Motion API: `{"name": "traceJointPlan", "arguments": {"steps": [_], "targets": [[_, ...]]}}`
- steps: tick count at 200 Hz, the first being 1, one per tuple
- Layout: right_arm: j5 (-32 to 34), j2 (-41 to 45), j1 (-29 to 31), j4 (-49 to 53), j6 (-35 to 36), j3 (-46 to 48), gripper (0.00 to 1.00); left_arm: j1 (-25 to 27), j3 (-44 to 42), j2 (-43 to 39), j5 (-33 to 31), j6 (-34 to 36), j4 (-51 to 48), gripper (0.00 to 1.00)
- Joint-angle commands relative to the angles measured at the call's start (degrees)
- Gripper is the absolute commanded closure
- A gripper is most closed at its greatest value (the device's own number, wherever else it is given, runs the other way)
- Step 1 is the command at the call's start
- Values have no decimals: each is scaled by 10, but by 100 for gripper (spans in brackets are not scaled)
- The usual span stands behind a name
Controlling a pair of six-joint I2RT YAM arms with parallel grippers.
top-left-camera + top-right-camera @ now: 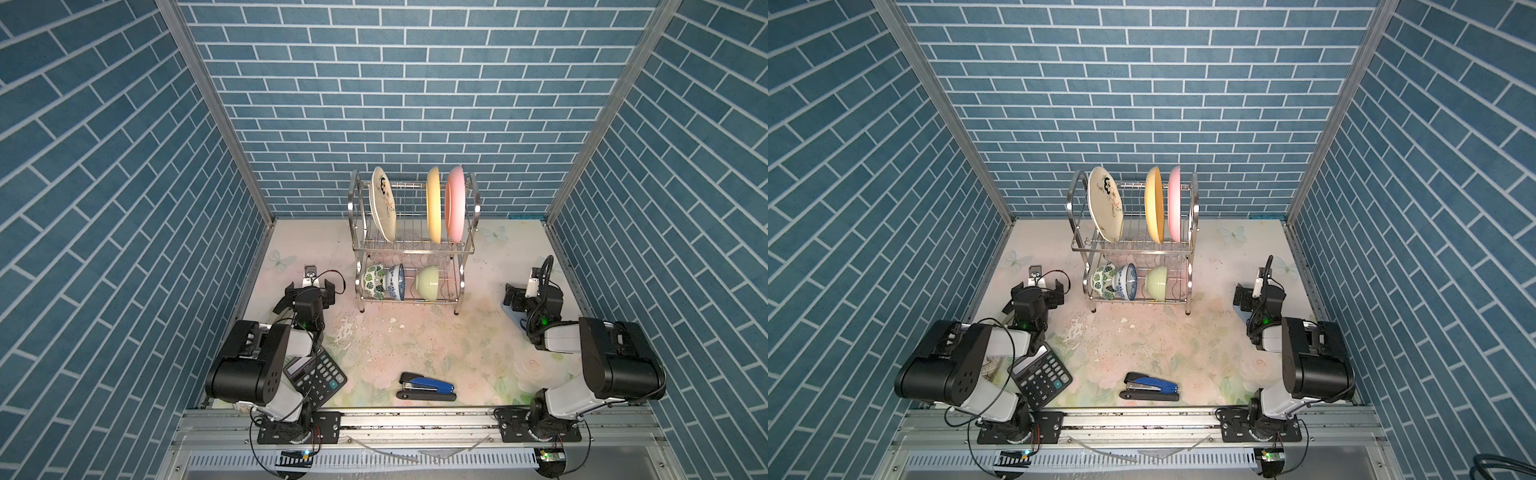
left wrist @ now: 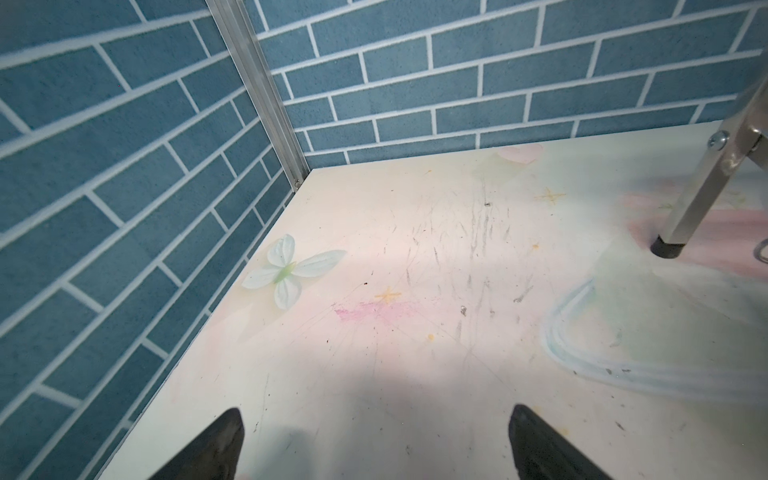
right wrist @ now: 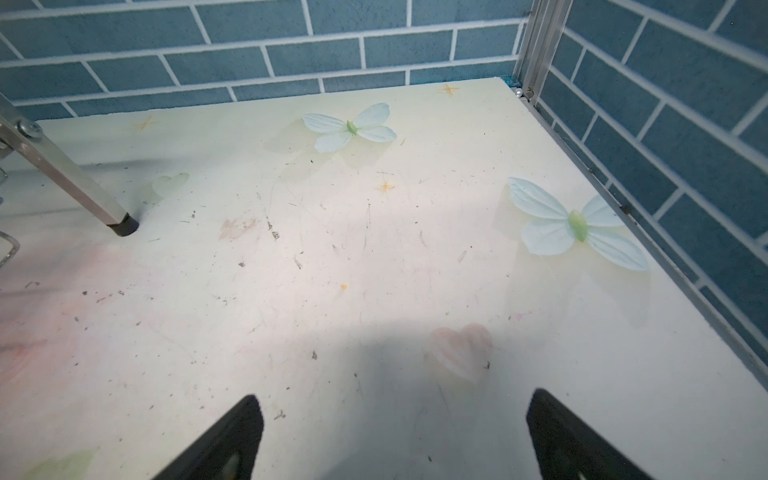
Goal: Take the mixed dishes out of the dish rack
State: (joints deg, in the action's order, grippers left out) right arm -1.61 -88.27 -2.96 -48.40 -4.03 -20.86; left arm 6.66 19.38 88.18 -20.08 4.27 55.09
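The dish rack [image 1: 354, 199] stands at the back middle of the table in both top views. On its upper tier stand a cream floral plate [image 1: 383, 203], a yellow plate [image 1: 433, 205] and a pink plate [image 1: 455, 203], all on edge. The lower tier holds a green-leaf bowl [image 1: 372, 281], a blue-patterned bowl [image 1: 395, 282] and a pale green bowl [image 1: 428, 282], tipped on their sides. My left gripper [image 1: 311, 291] hovers open left of the rack, above bare table [image 2: 376, 415]. My right gripper [image 1: 525, 293] is open right of the rack, also empty [image 3: 395, 399]. One rack leg [image 2: 698, 199] shows in each wrist view [image 3: 75, 183].
A black calculator [image 1: 313, 376] lies partly under the left arm near the front. A blue stapler [image 1: 428, 386] lies at the front middle. Blue brick walls close in the table on three sides.
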Motion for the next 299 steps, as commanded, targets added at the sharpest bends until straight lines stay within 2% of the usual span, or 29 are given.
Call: {"name": "traceJointPlan", "arguments": {"steps": [1, 43, 56, 72, 96, 121, 130, 138, 164, 174, 194, 207, 227, 233, 240, 253, 264, 283, 299], "targets": [[1, 12, -2, 4, 14, -21, 1, -4, 6, -4, -19, -8, -1, 0], [22, 93, 0, 184, 3, -81, 1, 1, -27, -33, -17, 1, 41, 0], [59, 132, 4, 222, -26, -86, 1, 23, -10, -77, -78, 6, -24, 0], [75, 189, 9, 227, -55, -68, 1, 27, 41, -144, -89, 2, -157, 0], [103, 271, 21, 290, -83, -80, 1, 27, 120, -212, -172, -107, -319, 0], [148, 300, 31, 456, -124, -159, 1, 27, 198, -259, -211, -279, -507, 0], [147, 304, 37, 494, -126, -181, 1, 27, 223, -279, -190, -304, -558, 0], [149, 307, 49, 521, -125, -198, 2, 27, 228, -298, -158, -302, -564, 0], [77, 314, 80, 566, -99, -252, 23, 25, 208, -377, -45, -301, -503, 0], [71, 312, 96, 586, -94, -278, 38, 24, 211, -393, -17, -311, -500, 0], [72, 307, 121, 616, -87, -329, 76, 24, 270, -392, 22, -315, -548, 0], [76, 305, 130, 636, -90, -364, 87, 24, 320, -381, 36, -313, -597, 0], [76, 296, 137, 680, -101, -421, 88, 24, 372, -365, 74, -298, -622, 1], [72, 290, 138, 700, -102, -440, 87, 24, 385, -359, 87, -295, -625, 4], [61, 283, 139, 719, -102, -464, 84, 24, 401, -352, 107, -290, -628, 5], [32, 263, 142, 762, -104, -509, 68, 24, 433, -333, 160, -267, -632, 8], [11, 246, 148, 792, -107, -544, 61, 24, 463, -313, 205, -248, -642, 9], [-12, 219, 167, 825, -105, -596, 57, 24, 500, -284, 277, -216, -658, 10], [-30, 197, 181, 844, -104, -639, 56, 24, 501, -272, 308, -209, -653, 11]]}}
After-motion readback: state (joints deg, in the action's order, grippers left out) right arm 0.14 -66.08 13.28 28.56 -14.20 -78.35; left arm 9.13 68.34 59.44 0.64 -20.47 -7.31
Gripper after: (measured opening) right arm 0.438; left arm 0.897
